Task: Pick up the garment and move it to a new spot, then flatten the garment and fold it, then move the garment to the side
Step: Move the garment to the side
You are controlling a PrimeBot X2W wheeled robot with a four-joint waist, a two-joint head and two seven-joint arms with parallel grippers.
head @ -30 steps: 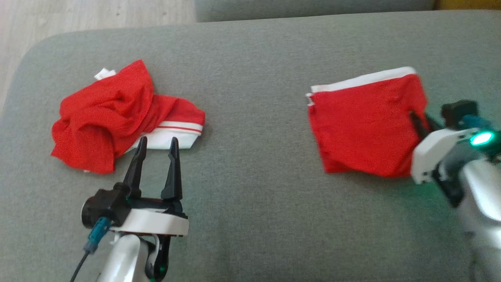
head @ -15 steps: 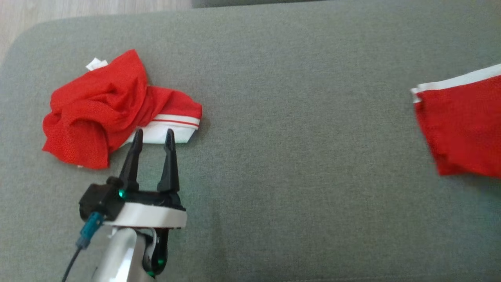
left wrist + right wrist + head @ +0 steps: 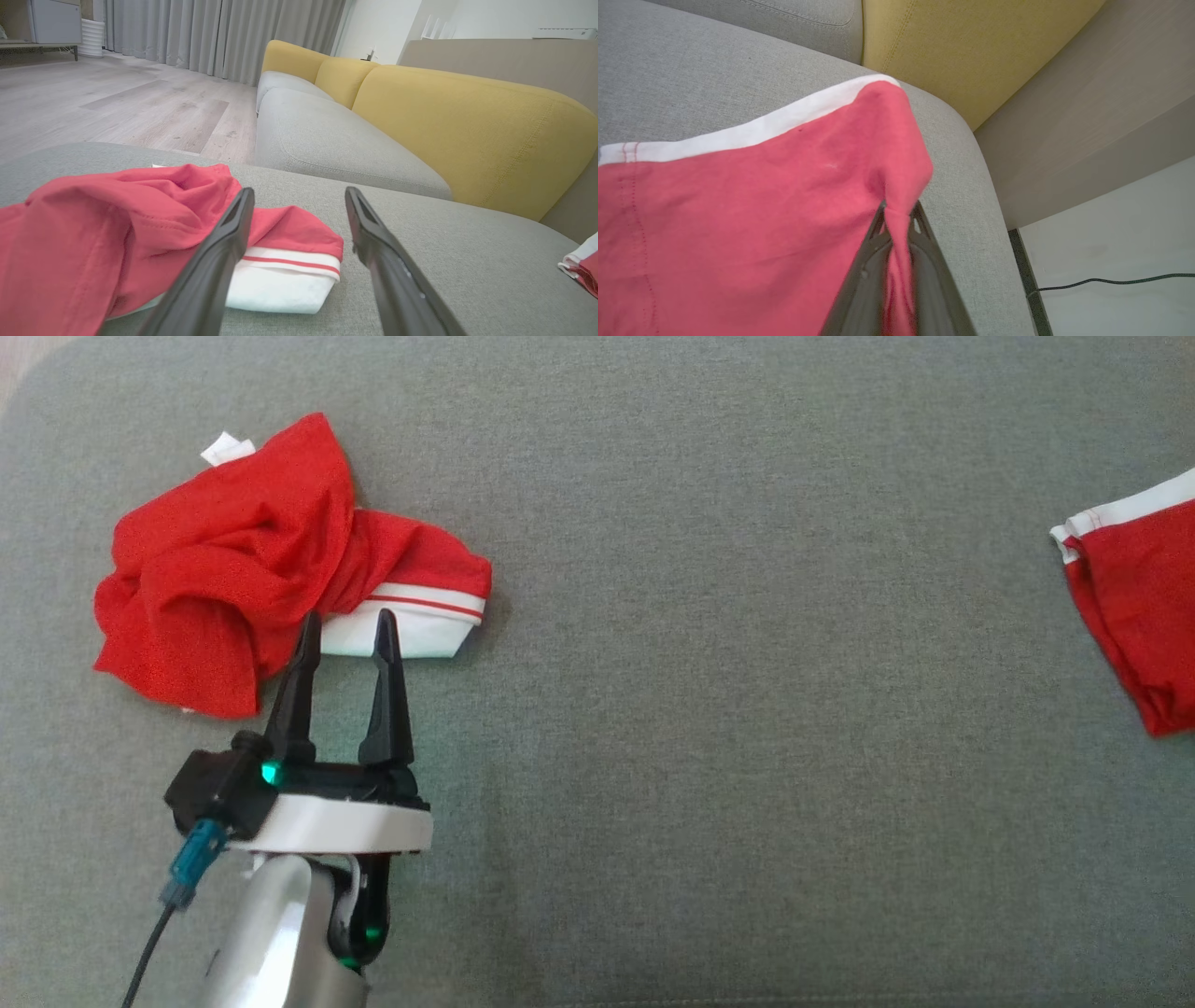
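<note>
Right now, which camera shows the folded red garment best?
The right wrist view: the folded red garment spreads across it, white band along its top edge, one corner pinched between the right gripper's shut fingers. The head view cuts the garment off at its right edge; the left wrist view catches a corner of it.

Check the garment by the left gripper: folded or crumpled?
Crumpled: the garment lies bunched in loose wrinkles, its white striped band poking out near the open left gripper.
</note>
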